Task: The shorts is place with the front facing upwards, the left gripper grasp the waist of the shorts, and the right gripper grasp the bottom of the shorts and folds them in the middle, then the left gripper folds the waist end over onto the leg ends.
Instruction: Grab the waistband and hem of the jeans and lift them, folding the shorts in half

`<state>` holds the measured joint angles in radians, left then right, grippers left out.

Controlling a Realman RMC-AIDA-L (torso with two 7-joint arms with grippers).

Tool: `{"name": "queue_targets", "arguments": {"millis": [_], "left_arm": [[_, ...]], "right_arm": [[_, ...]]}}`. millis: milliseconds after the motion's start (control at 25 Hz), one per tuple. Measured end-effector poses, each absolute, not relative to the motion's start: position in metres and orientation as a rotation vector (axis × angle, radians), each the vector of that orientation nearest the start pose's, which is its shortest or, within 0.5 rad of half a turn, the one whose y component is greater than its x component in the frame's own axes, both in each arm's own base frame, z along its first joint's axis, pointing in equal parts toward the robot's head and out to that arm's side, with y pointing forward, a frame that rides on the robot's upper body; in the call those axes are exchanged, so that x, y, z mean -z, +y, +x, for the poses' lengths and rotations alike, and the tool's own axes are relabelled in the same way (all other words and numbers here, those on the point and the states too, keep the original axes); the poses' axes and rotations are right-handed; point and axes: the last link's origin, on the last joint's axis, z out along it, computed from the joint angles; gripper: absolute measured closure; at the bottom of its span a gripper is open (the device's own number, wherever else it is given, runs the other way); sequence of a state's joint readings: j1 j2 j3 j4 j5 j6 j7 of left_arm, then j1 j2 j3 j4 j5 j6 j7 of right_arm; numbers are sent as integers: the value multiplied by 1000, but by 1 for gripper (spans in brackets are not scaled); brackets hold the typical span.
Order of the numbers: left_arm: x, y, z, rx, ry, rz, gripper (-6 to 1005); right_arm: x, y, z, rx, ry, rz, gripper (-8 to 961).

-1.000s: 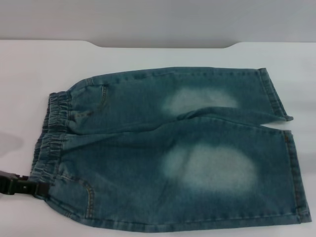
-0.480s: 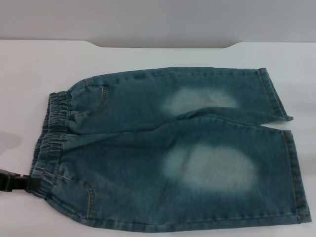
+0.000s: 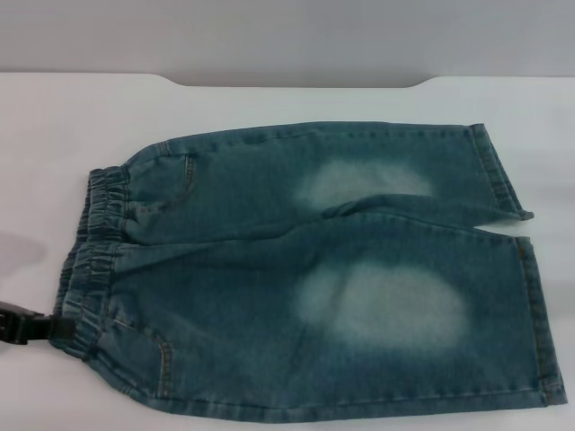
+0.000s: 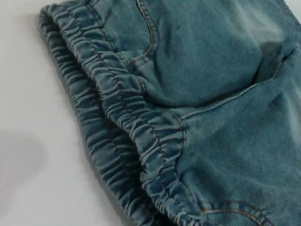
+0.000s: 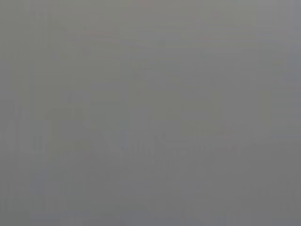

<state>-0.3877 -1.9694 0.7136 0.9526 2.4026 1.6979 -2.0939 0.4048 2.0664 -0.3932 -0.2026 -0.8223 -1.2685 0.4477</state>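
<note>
The blue-green denim shorts (image 3: pixel 314 278) lie flat on the white table with their pale faded patches facing up. The ruched waist (image 3: pixel 94 233) is at the left, and the left wrist view shows it close up as a gathered band (image 4: pixel 122 122). The bottom of the shorts, two stitched leg hems (image 3: pixel 539 314), points right. The far hem (image 3: pixel 499 171) sits slightly askew. My left gripper (image 3: pixel 56 329) is low at the near left, its black tip at the near corner of the waist. The right gripper is out of view, and the right wrist view is a blank grey.
The white table (image 3: pixel 54 135) extends to the left of the shorts and beyond them. Its far edge has a grey recess (image 3: pixel 296 83). The near leg hem reaches almost to the right border of the head view.
The left gripper has risen slightly and closed further, staying at the waist corner. The shorts have barely shifted.
</note>
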Motion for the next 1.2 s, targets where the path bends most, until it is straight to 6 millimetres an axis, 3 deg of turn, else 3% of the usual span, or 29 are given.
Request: {"name": "queue_targets", "arguments": {"millis": [280, 400, 440, 520, 640, 840, 1200], "left_arm": [[-73, 290, -334, 61, -1496, -2502, 960], [-72, 292, -332, 69, -1481, -2508, 959], [-71, 293, -331, 74, -1474, -2511, 959], [-70, 295, -329, 77, -1462, -2517, 960], [-68, 298, -325, 82, -1444, -2531, 961], [-64, 301, -322, 90, -1420, -2541, 960], [-58, 302, -315, 151, -1409, -2550, 961]], "right_arm": [[-118, 326, 370, -1098, 718, -1319, 511], [-137, 331, 358, -1223, 804, -1462, 512], [-148, 335, 345, -1249, 833, -1595, 512], [-153, 337, 337, -1246, 844, -1671, 512], [-158, 345, 313, -1134, 904, -1944, 513], [-154, 352, 287, -792, 984, -2282, 513], [-134, 348, 289, -318, 1070, -2523, 514]]}}
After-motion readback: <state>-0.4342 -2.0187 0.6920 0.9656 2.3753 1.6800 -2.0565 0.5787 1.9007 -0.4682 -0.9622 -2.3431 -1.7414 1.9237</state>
